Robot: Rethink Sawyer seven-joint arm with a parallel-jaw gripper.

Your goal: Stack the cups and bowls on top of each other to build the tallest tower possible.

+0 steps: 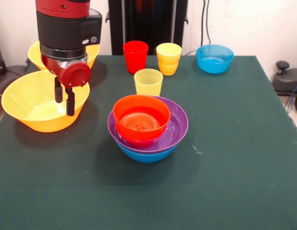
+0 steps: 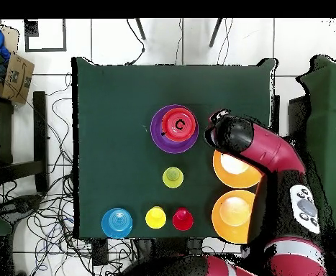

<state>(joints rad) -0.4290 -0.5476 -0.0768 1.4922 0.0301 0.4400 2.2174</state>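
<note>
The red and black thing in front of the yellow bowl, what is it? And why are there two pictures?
It is a robot arm, and the part at its end is its gripper. The gripper hangs in front of a big yellow bowl and holds nothing. One picture looks across the green table; the other looks straight down from above. In the middle stands a tower: a blue bowl, a purple one, and an orange-red one on top. Behind it are a pale yellow cup, a red cup, an orange-yellow cup and a light-blue bowl. A second yellow bowl sits behind the arm.

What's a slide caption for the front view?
Gripper open in front of a large yellow bowl, beside the tower of nested bowls.
</note>
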